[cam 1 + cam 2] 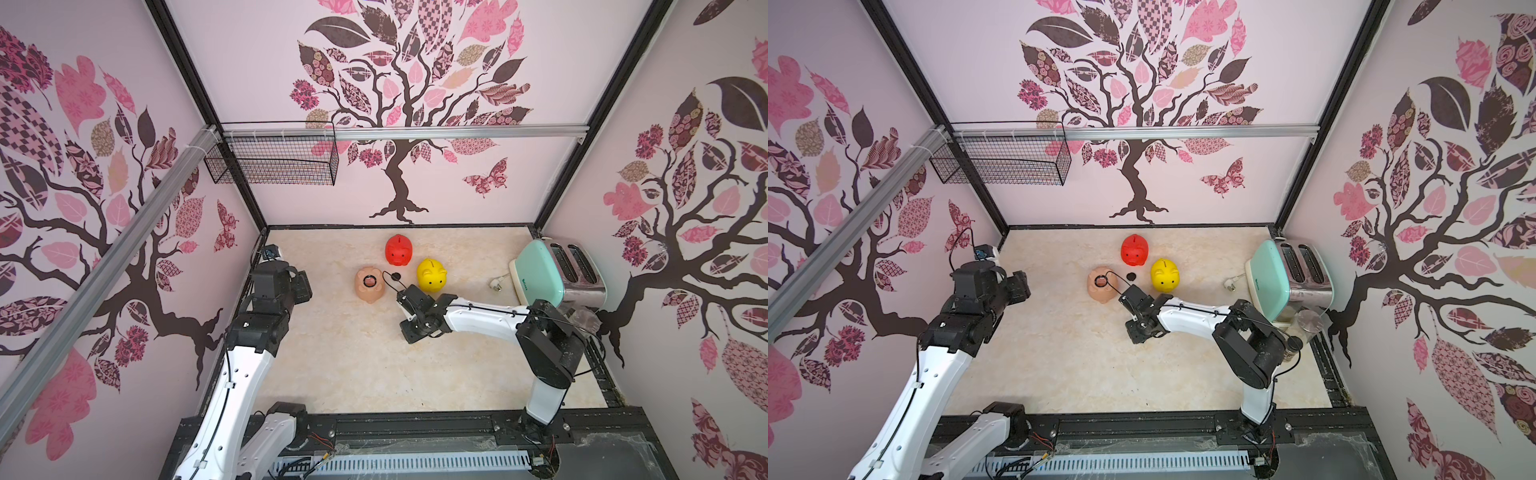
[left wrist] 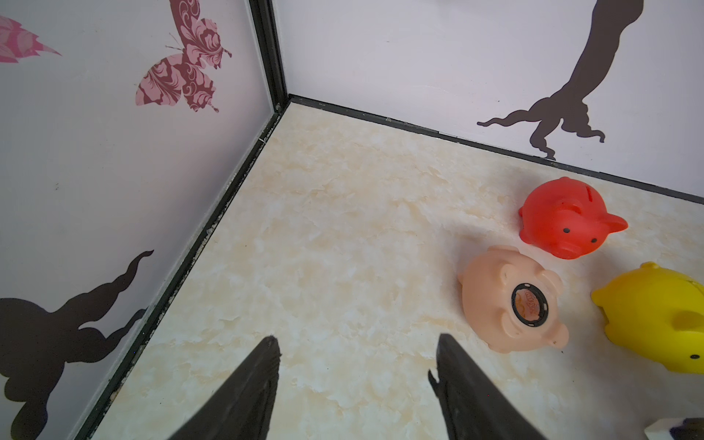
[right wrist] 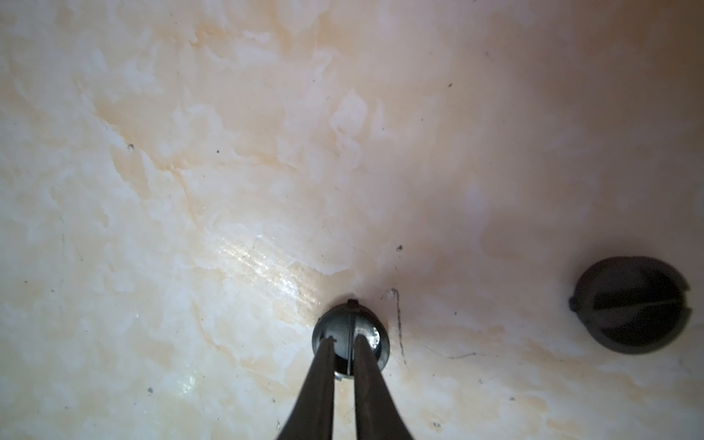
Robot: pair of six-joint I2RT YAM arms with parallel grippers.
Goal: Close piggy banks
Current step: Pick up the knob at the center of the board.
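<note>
Three piggy banks stand near the back of the table in both top views. The peach-pink one lies belly up, its black-ringed round hole open. The red one and the yellow one stand upright. My right gripper is low over the table between the pink and yellow pigs, its fingers slightly open over the ridge of a small black plug. A second black plug lies loose beside it. My left gripper hangs open and empty, left of the pink pig.
A mint-green toaster stands at the right edge, its white cord plug on the table in front. A wire basket hangs on the back wall at the left. Walls close in the table on three sides.
</note>
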